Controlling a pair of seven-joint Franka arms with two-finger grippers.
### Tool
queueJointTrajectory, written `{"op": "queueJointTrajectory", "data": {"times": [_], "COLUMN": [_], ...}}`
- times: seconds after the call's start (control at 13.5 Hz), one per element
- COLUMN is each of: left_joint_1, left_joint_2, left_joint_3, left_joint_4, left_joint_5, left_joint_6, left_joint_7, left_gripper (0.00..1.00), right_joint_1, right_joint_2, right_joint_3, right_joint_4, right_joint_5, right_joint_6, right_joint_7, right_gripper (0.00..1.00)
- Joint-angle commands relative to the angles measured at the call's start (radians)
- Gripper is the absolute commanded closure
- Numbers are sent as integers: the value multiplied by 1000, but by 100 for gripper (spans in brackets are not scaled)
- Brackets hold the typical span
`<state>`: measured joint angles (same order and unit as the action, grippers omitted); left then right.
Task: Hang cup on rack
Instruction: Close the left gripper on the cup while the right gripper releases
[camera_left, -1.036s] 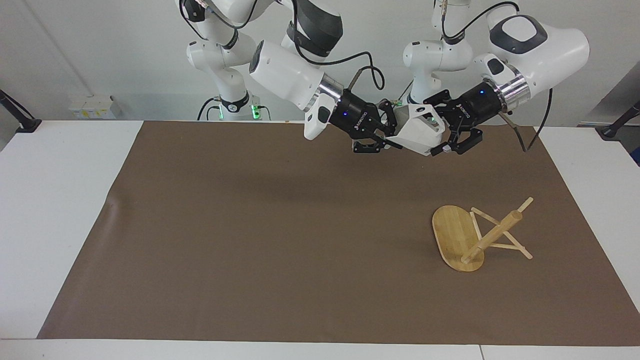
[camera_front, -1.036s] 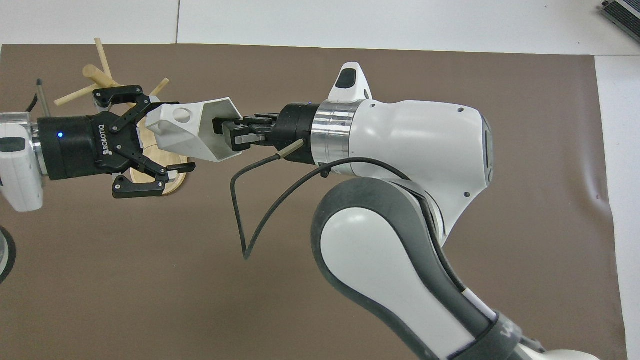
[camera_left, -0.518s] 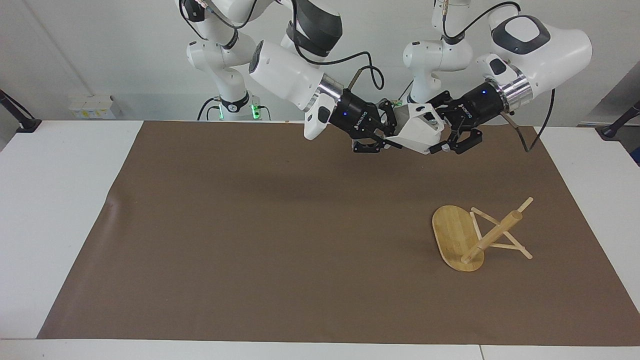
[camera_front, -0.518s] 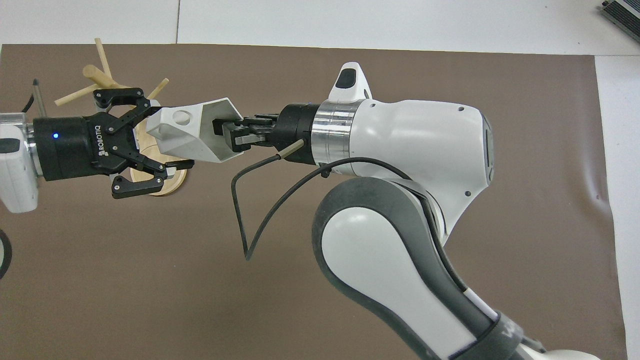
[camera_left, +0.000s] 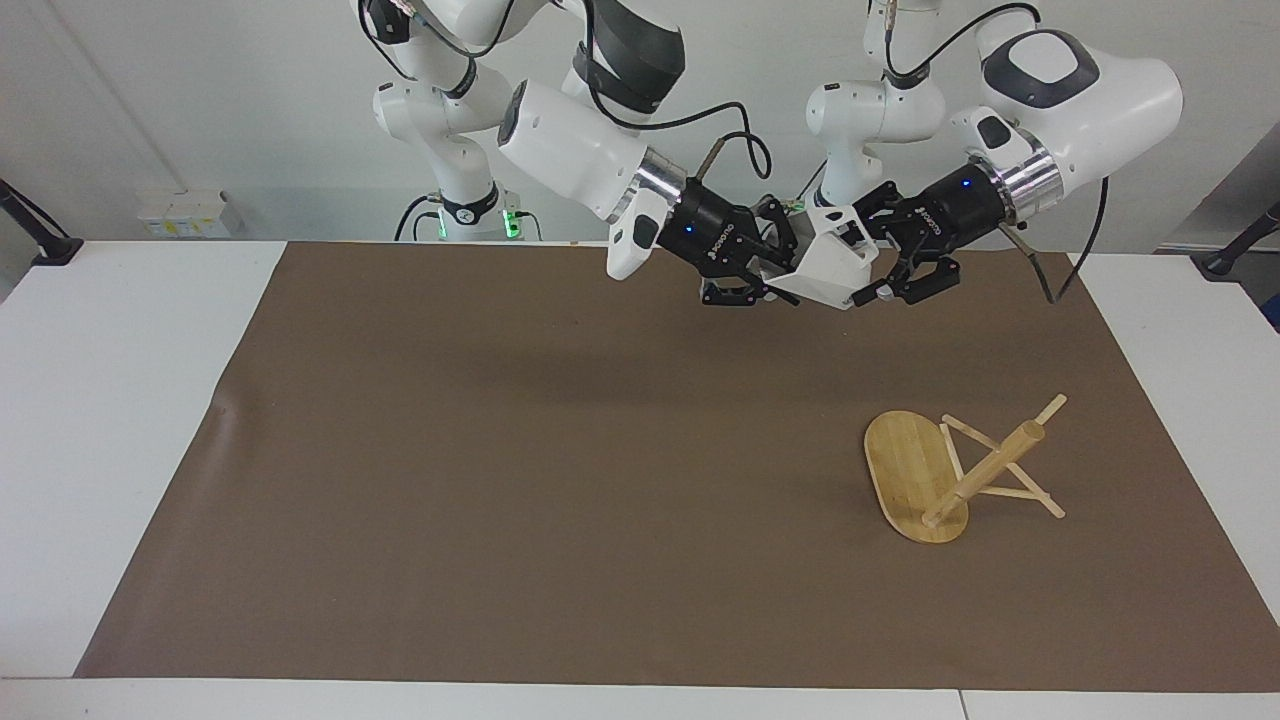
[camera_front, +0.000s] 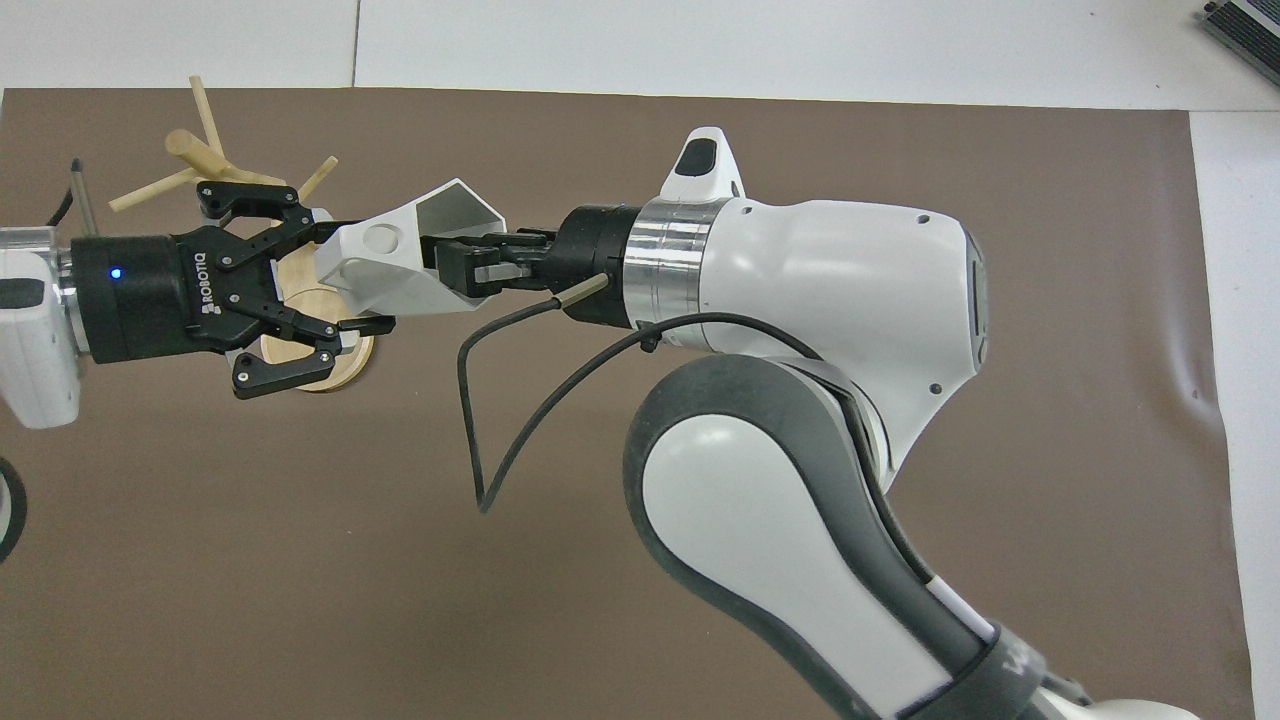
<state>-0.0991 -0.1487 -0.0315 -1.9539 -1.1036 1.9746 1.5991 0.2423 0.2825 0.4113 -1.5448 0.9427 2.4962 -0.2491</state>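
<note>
The white faceted cup (camera_left: 828, 266) hangs in the air between both grippers, over the mat. My left gripper (camera_left: 872, 276) is closing on its handle end, where the round hole (camera_front: 381, 239) shows. My right gripper (camera_left: 778, 276) is at the cup's open rim (camera_front: 458, 205), reaching in from the other end. The bamboo rack (camera_left: 915, 475) lies tipped on its side on the mat toward the left arm's end, with its post (camera_left: 988, 468) and pegs pointing sideways. In the overhead view my left gripper (camera_front: 345, 275) partly covers the rack's base (camera_front: 300, 292).
A brown mat (camera_left: 560, 480) covers most of the white table (camera_left: 120, 400). My right arm's bulky forearm (camera_front: 830, 290) fills the middle of the overhead view. A black cable (camera_front: 500, 440) loops down from its wrist.
My left gripper has begun to close from wide open onto the cup's handle end. The cup has tilted, with its mouth now showing more from above, and shifted a little toward the right arm.
</note>
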Motion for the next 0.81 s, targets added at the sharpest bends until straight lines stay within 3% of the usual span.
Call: {"op": "queueJointTrajectory", "data": {"times": [0.0, 0.22, 0.3, 0.37, 0.74], "left_joint_1": [-5, -4, -5, -5, -5], "left_joint_2": [-15, -15, -15, -15, -15], "left_joint_3": [5, 5, 5, 5, 5], "left_joint_4": [-2, -4, -4, -4, -4], "left_joint_5": [-18, -18, -19, -19, -19], "left_joint_6": [-17, -16, -16, -17, -16], "left_joint_7": [-8, -8, -8, -8, -8], "left_gripper": [100, 100, 100, 100, 100], "right_joint_1": [0, 0, 0, 0, 3], "right_joint_2": [0, -2, -2, -2, 0], "right_joint_3": [4, 4, 4, 4, 6], "right_joint_4": [0, 0, -1, -1, -5], "right_joint_5": [5, 5, 4, 4, -13], "right_joint_6": [12, 12, 12, 21, 33], "right_joint_7": [21, 21, 22, 22, 74], "right_gripper": [42, 39, 25, 3, 0]}}
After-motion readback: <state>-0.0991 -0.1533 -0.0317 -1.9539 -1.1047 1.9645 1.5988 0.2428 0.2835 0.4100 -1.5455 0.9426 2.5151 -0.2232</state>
